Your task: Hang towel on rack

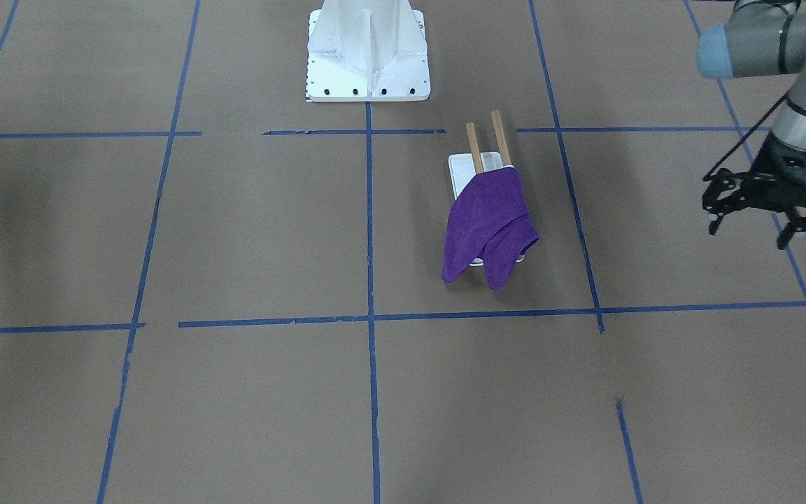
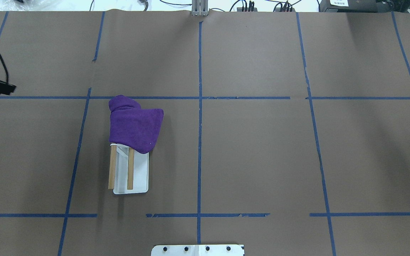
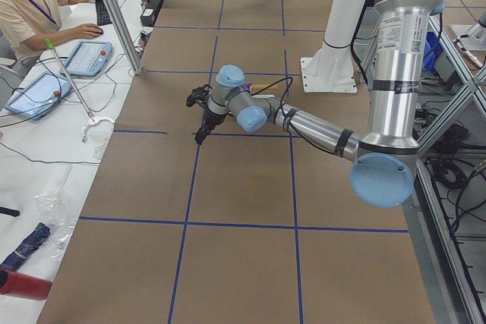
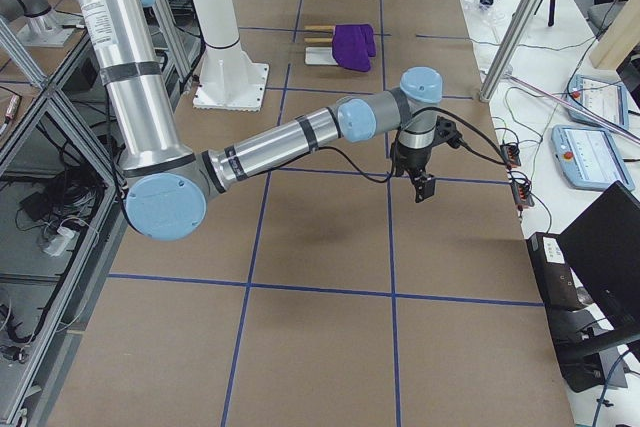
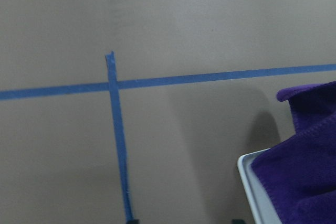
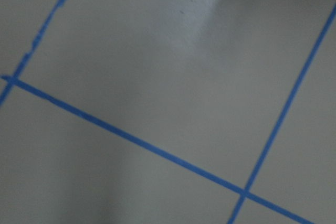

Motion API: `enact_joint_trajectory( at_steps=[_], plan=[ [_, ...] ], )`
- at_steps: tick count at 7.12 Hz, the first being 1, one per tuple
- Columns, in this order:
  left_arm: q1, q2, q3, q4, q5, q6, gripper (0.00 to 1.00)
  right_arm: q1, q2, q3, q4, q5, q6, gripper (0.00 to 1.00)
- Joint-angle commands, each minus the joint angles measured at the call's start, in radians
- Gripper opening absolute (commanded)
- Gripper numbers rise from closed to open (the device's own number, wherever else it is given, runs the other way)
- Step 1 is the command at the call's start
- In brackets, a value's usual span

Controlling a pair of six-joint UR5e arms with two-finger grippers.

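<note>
The purple towel (image 1: 490, 227) lies draped over the operator-side end of the rack (image 1: 469, 166). It covers that end of the two brown dowels (image 1: 499, 136) and hangs to the table. It also shows in the overhead view (image 2: 135, 128) on the white-based rack (image 2: 139, 174), and in the left wrist view (image 5: 310, 145). My left gripper (image 1: 751, 234) is open and empty, well off to the side of the rack and above the table. My right gripper (image 4: 420, 182) is far from the rack; it is open.
The large white bolted pedestal (image 1: 368, 49) stands at the robot side of the table. Blue tape lines cross the brown table. An operator (image 3: 30, 5) sits beyond the table with tablets. A metal post (image 4: 520, 17) stands near the far edge.
</note>
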Motion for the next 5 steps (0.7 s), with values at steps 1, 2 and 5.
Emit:
enact_joint_trajectory(
  at_steps=[1, 2, 5],
  plan=[
    [-0.237, 0.004, 0.081, 0.197, -0.153, 0.104, 1.00, 0.110, -0.147, -0.032, -0.004, 0.005, -0.030, 1.00],
    [-0.321, 0.039, 0.109, 0.201, -0.155, 0.112, 1.00, 0.144, -0.196, -0.085, 0.009, 0.014, -0.033, 1.00],
    [-0.385, 0.068, 0.117, 0.395, -0.197, 0.310, 1.00, 0.170, -0.241, -0.078, 0.010, 0.040, -0.038, 1.00]
  ],
)
